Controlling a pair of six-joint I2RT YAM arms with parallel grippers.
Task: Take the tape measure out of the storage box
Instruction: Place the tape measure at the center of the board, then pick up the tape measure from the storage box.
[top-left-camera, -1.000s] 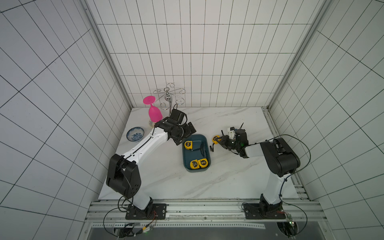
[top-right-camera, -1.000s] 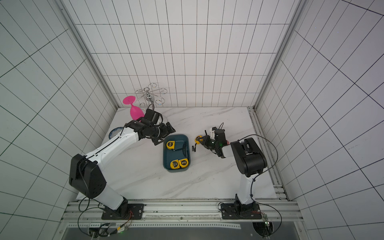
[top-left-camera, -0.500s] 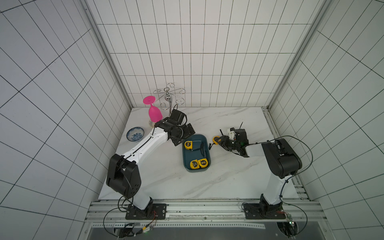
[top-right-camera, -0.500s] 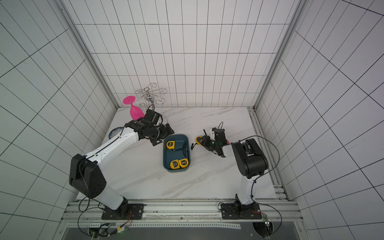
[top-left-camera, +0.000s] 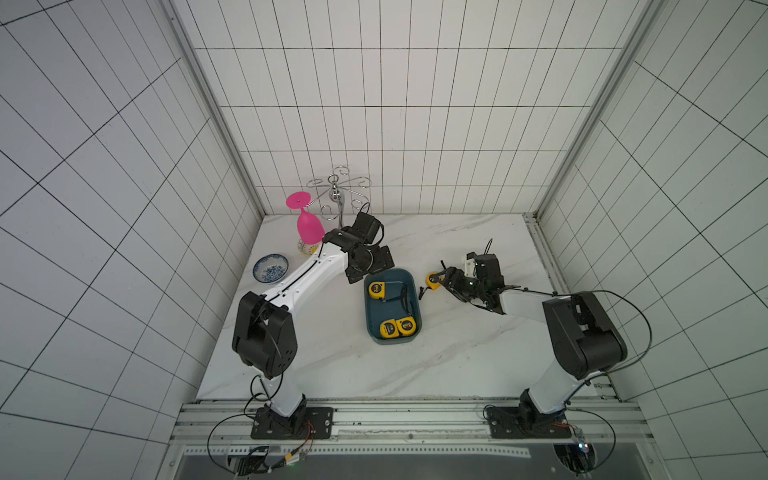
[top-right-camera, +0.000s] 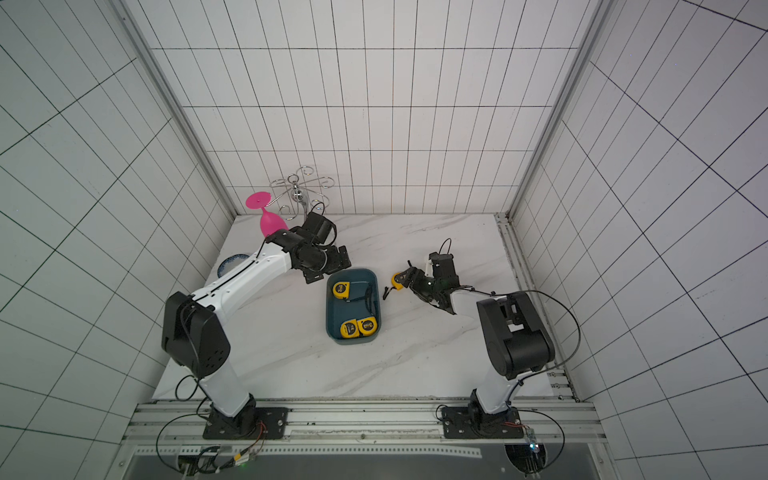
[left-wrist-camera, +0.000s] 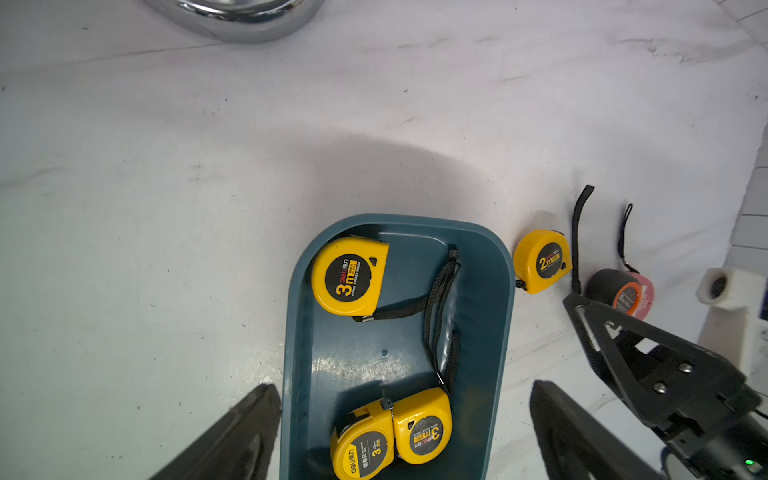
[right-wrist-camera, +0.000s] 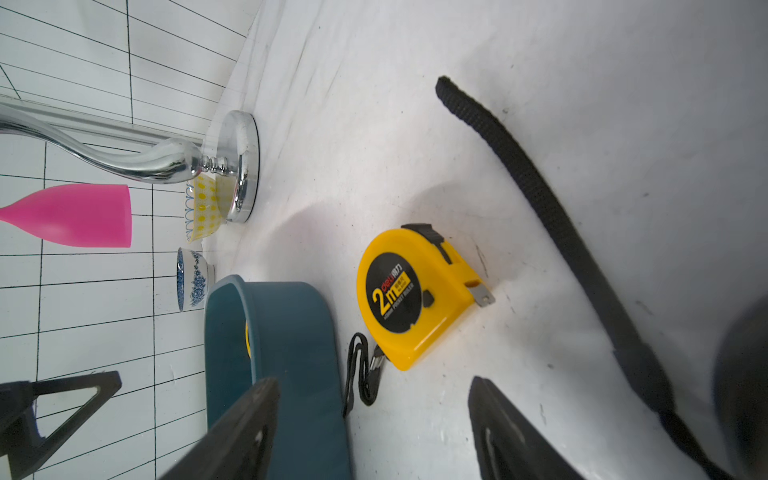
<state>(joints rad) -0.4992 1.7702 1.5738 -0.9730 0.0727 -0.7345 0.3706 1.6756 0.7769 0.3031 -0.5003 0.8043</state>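
The storage box (top-left-camera: 388, 309) (top-right-camera: 353, 309) is a shallow dark teal tray in the middle of the table. It holds three yellow tape measures, one at the far end (left-wrist-camera: 349, 276) and two side by side at the near end (left-wrist-camera: 424, 432). Another yellow tape measure (top-left-camera: 432, 280) (right-wrist-camera: 409, 291) lies flat on the table just right of the box, outside it. My right gripper (top-left-camera: 451, 281) (right-wrist-camera: 374, 415) is open just to the right of it, touching nothing. My left gripper (top-left-camera: 370, 266) (left-wrist-camera: 403, 436) hangs open above the box's far left corner, empty.
A chrome rack (top-left-camera: 338, 195) stands at the back left with a pink glass (top-left-camera: 309, 226) hanging on it and a yellow-dotted cup (right-wrist-camera: 203, 208) at its foot. A blue-and-white bowl (top-left-camera: 270, 268) sits left. A dark tape measure (left-wrist-camera: 623, 291) with long straps lies under my right arm.
My right gripper has opened and let go of the yellow tape measure, which now rests on the table beside the box. The left arm has hardly moved.
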